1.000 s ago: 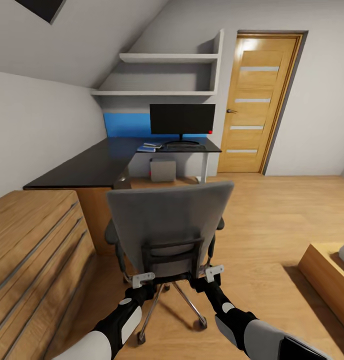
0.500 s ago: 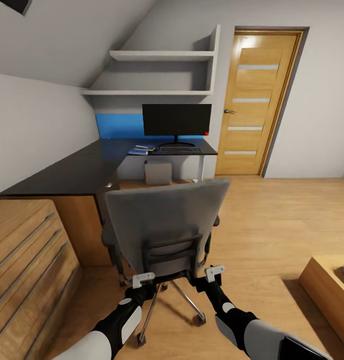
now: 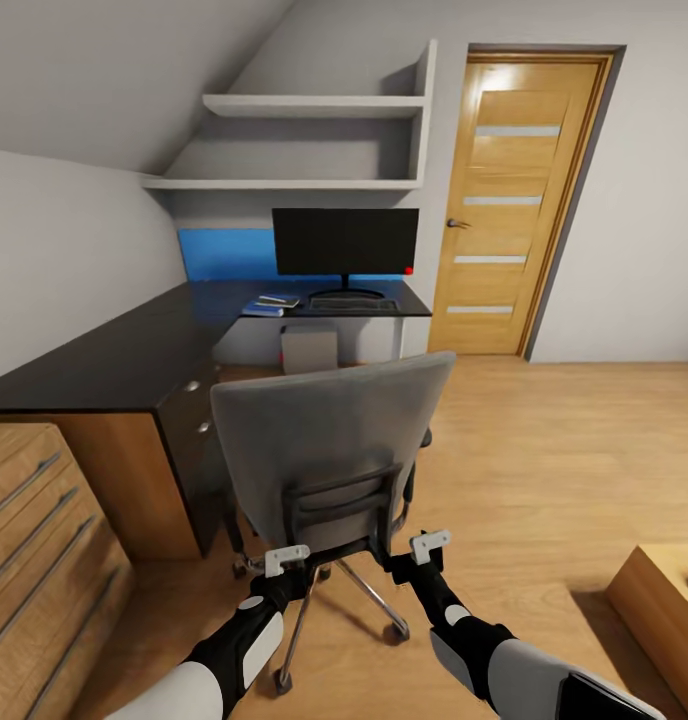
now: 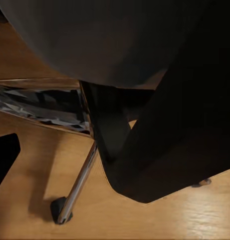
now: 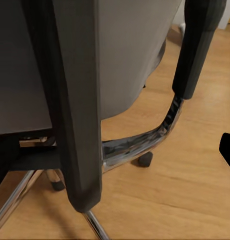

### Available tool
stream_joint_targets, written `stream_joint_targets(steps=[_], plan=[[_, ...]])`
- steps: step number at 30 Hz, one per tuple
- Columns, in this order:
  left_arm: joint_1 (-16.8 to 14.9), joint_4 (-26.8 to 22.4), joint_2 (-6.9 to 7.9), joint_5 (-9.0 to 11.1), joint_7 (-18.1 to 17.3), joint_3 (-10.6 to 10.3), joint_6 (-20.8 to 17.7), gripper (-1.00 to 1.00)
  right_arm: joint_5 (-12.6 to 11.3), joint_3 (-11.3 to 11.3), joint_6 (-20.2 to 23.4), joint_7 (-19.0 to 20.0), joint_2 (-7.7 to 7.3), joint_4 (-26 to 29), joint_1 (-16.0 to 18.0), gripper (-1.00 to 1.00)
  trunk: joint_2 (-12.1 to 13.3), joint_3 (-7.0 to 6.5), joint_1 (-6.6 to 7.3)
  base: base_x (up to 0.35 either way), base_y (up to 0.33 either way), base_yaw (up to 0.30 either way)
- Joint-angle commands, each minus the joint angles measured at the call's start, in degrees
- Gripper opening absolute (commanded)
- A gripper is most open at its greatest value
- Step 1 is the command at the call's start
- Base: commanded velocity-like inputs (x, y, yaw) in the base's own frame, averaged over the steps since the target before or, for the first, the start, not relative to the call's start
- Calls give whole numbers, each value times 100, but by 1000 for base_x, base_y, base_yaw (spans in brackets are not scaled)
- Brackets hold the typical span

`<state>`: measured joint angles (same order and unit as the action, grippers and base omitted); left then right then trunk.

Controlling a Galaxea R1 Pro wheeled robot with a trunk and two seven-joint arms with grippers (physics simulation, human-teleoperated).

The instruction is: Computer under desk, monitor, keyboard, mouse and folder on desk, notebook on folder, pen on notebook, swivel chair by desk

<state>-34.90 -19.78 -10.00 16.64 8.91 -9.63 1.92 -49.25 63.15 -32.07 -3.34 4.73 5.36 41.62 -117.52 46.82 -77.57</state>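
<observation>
Black-screened monitor (image 3: 345,241), slim keyboard (image 3: 352,302) and blue folder (image 3: 263,308) lie on the glossy black desk (image 3: 114,355); the grey swivel chair (image 3: 329,450) stands near it, both grippers (image 3: 286,558) (image 3: 429,546) behind its back, grip unclear

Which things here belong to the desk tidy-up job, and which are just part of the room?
Job:
chair
desk
monitor
keyboard
folder stack
computer
both grippers at the chair back: left gripper, right gripper

Just there:
door
shelves
wood cabinet
</observation>
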Motion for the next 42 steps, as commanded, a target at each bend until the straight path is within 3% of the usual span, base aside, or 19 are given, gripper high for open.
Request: stream_joint_targets(steps=[1,42], plan=[[-8,2,0,41,41,-30,20,100,-17,48,-11,-35,1,2,4,100,-2,4,-3,319,-6,0],[-8,10,0,41,41,-30,19,100,-14,48,-19,-37,-7,1,1,100,-2,4,-3,322,0,0]])
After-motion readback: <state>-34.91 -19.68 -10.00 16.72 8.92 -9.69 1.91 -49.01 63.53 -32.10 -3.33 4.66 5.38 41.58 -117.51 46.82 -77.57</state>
